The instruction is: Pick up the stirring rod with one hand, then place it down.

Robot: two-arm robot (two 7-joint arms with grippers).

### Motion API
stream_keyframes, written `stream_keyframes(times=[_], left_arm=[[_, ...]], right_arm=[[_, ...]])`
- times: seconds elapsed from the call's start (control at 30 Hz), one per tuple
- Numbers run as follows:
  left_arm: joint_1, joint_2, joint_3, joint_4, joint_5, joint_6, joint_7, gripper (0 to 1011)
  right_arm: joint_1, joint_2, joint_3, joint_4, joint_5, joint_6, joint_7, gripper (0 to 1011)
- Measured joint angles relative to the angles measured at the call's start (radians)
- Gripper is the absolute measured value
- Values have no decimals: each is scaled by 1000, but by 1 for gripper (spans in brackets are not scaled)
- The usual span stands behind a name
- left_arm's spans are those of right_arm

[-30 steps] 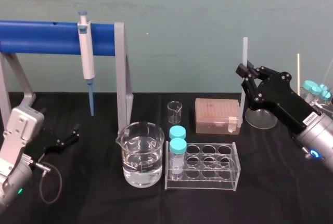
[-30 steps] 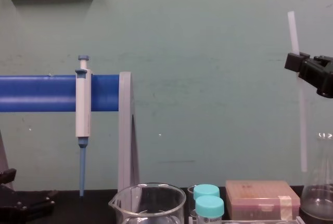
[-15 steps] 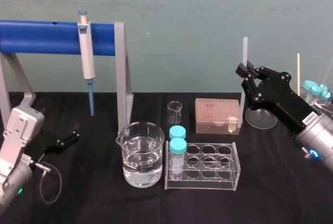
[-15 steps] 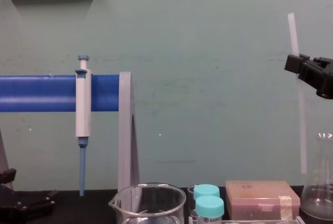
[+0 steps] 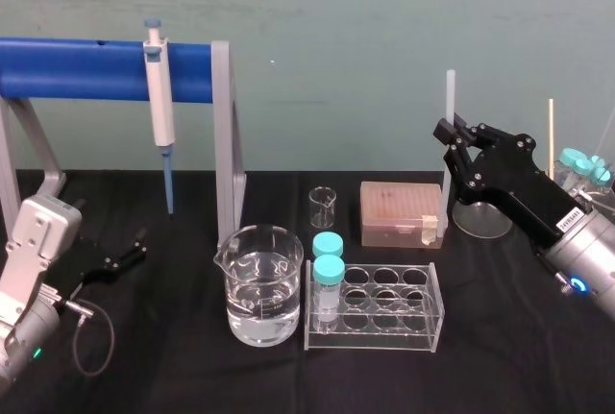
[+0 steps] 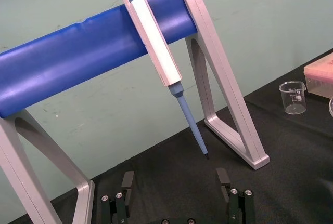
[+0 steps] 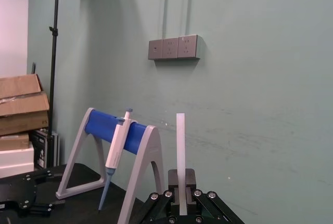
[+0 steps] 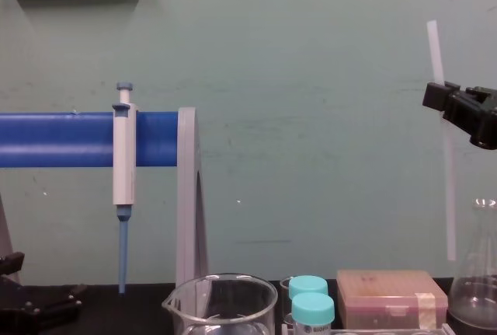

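Gripping the stirring rod (image 5: pixel 449 97) a little below its top, the right gripper (image 5: pixel 452 140) was raised over the right rear of the black table (image 5: pixel 173 376) in the head view. The rod stood nearly upright, running down past the right edge of a pink box (image 5: pixel 401 212), with a flask (image 5: pixel 482 219) just behind it. The left gripper (image 5: pixel 120 258) lay low at the table's left edge, well apart from a beaker of water (image 5: pixel 258 284) and a clear tube rack (image 5: pixel 375 310) near the middle.

From the left wrist view, the left gripper (image 6: pixel 174 198) had its fingers (image 6: pixel 127 182) spread wide with nothing between them, facing a pipette (image 6: pixel 156 42) hung on a blue bar (image 6: pixel 62 63).

From the right wrist view, the right gripper (image 7: pixel 180 182) was clenched on the rod (image 7: pixel 180 141), which rose straight up out of the jaws against the green wall.

From the chest view, the right gripper (image 8: pixel 449 102) came in at the right edge, high above the table. The rod (image 8: pixel 437 51) stuck up above it and hung down below it, slightly tilted, its lower end free in the air just beside the flask (image 8: pixel 477 288) and above the pink box (image 8: pixel 392 298).
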Motion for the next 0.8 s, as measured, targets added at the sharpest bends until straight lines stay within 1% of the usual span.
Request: stream_keyframes(times=[0.8], left_arm=[[0, 0, 0, 0, 0, 0, 0, 1000]], right_arm=[[-3, 1, -1, -1, 3, -4, 2, 68]])
